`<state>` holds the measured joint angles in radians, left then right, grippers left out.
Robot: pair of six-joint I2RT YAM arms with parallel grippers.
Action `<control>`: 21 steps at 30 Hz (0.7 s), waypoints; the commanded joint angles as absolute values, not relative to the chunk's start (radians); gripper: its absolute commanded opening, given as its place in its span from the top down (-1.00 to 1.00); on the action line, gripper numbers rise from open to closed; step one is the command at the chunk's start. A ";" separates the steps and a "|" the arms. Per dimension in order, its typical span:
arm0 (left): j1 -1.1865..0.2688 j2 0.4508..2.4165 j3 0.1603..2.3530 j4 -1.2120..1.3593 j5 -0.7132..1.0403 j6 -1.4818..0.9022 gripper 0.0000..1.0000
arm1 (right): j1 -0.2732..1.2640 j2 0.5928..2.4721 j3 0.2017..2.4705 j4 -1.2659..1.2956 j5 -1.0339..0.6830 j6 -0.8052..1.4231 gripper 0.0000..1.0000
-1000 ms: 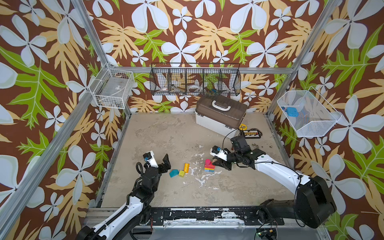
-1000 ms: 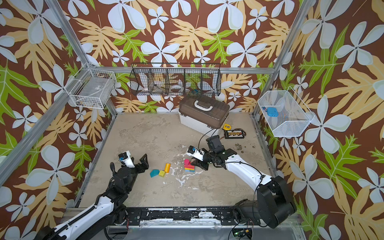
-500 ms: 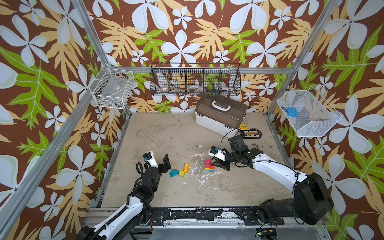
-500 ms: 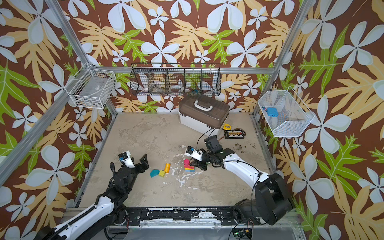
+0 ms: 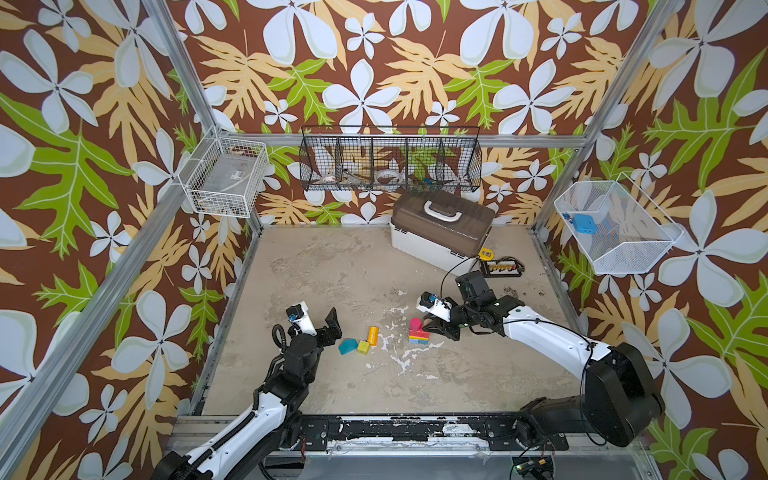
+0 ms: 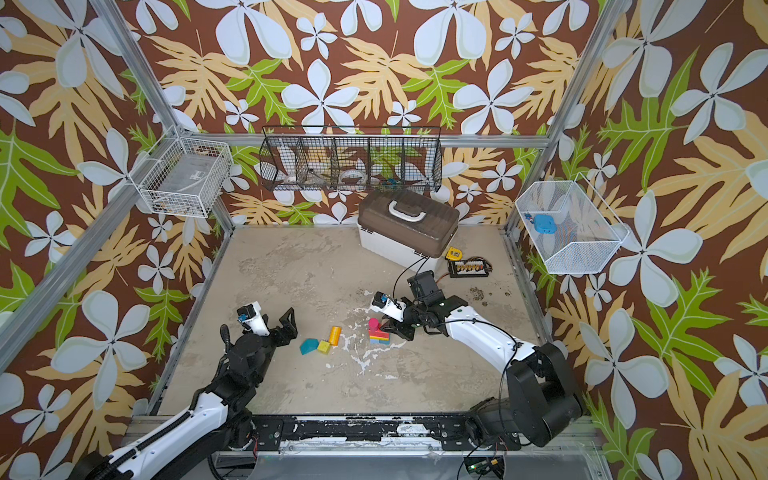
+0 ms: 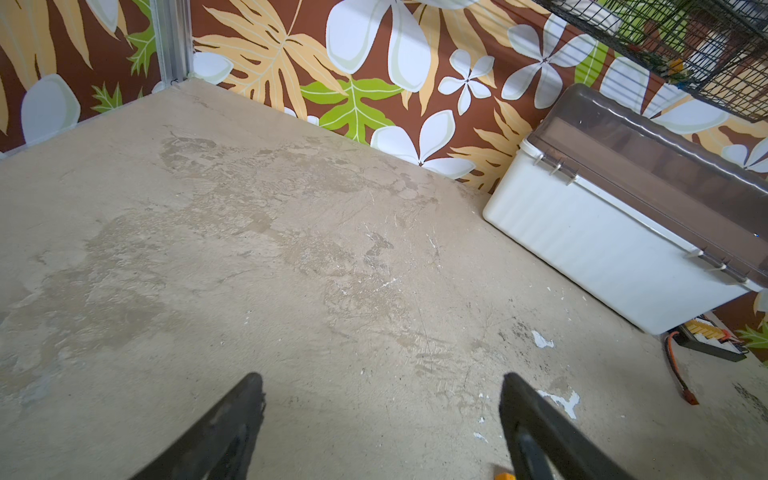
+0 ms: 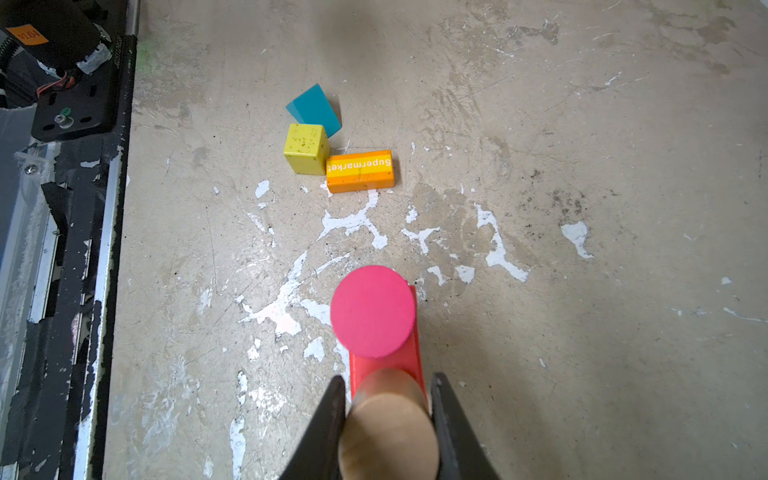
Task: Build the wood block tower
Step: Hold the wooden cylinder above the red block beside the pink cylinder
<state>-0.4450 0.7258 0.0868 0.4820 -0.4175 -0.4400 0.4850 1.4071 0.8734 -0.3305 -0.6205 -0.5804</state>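
A low stack of wood blocks, the tower [image 5: 417, 336], stands mid-table: blue, yellow and red layers with an upright pink cylinder [image 8: 372, 311] on top. My right gripper [image 8: 388, 382] is shut on a bare wood cylinder [image 8: 388, 432], held over the red block [image 8: 413, 353] right beside the pink one. I cannot tell whether it rests on the red block. To the left lie a teal roof piece [image 5: 347, 346], a yellow cube [image 5: 363, 347] and an orange block [image 5: 372, 336]. My left gripper [image 5: 318, 322] stands open and empty, left of those three.
A white case with a brown lid [image 5: 442, 232] sits at the back. A black device with a cable [image 5: 500, 268] and a yellow tape measure [image 5: 485, 252] lie beside it. Wire baskets hang on the walls. The black front rail [image 5: 374, 428] borders the table.
My right gripper has edged slightly left toward the stack with the wood cylinder in it. The left arm has not moved.
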 commanded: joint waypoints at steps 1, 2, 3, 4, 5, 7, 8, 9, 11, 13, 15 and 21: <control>-0.444 0.726 0.087 0.517 -0.422 -0.434 -0.79 | 0.486 1.411 0.881 -0.321 -0.618 -0.571 0.69; -0.443 0.726 0.087 0.517 -0.422 -0.434 -0.79 | 0.486 1.410 0.882 -0.321 -0.618 -0.569 0.69; -0.444 0.726 0.087 0.517 -0.422 -0.433 -0.79 | 0.486 1.411 0.884 -0.320 -0.619 -0.569 0.68; -0.443 0.726 0.087 0.517 -0.422 -0.434 -0.79 | 0.486 1.413 0.884 -0.320 -0.621 -0.569 0.68; -0.443 0.726 0.087 0.517 -0.422 -0.434 -0.79 | 0.488 1.413 0.885 -0.319 -0.623 -0.566 0.68; -0.443 0.727 0.087 0.517 -0.422 -0.433 -0.79 | 0.488 1.414 0.887 -0.321 -0.625 -0.566 0.67; -0.443 0.726 0.087 0.517 -0.422 -0.434 -0.79 | 0.489 1.415 0.888 -0.321 -0.626 -0.566 0.67; -0.443 0.726 0.087 0.517 -0.422 -0.434 -0.79 | 0.491 1.416 0.888 -0.321 -0.624 -0.566 0.66; -0.444 0.726 0.087 0.517 -0.421 -0.434 -0.79 | 0.495 1.419 0.890 -0.324 -0.621 -0.569 0.66; -0.443 0.726 0.087 0.517 -0.421 -0.434 -0.79 | 0.498 1.422 0.893 -0.328 -0.616 -0.573 0.64; -0.443 0.726 0.087 0.517 -0.422 -0.434 -0.79 | 0.500 1.422 0.893 -0.331 -0.612 -0.572 0.62; -0.443 0.726 0.087 0.517 -0.421 -0.434 -0.79 | 0.502 1.418 0.891 -0.334 -0.598 -0.574 0.54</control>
